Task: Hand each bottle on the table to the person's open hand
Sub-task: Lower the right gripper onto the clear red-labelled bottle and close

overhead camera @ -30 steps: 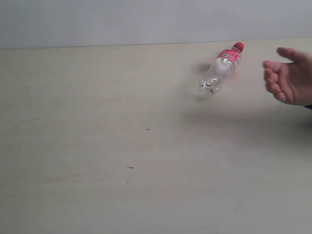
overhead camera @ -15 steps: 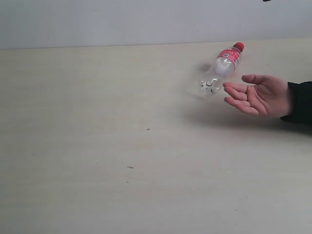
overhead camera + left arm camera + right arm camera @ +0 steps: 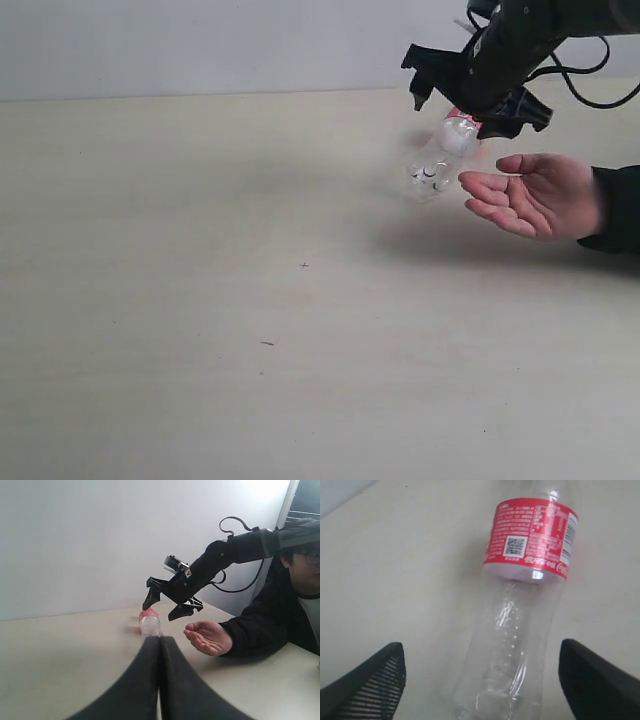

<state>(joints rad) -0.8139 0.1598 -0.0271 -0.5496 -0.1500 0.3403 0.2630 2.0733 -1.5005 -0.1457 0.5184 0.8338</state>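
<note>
A clear bottle point(image 3: 438, 162) with a red label point(image 3: 530, 535) lies on its side on the pale table point(image 3: 200, 300), far right. My right gripper point(image 3: 457, 115) hangs just above its capped end, open, one finger on each side and neither touching it. From the right wrist the bottle point(image 3: 515, 640) lies between the two spread fingers of that gripper point(image 3: 481, 647). The person's open hand point(image 3: 535, 195) rests palm up just right of the bottle. My left gripper point(image 3: 160, 639) is shut and empty, well back from the bottle point(image 3: 150, 623). It does not show in the exterior view.
The person point(image 3: 295, 580) in a black jacket sits at the table's right side, forearm lying on the surface. A pale wall point(image 3: 200, 40) runs behind the table's far edge. A few tiny dark specks point(image 3: 304, 265) dot the wood grain.
My right arm has come down into view from the upper right and now hovers over the bottle. The hand turned palm up beside the bottle and has since stayed still.
</note>
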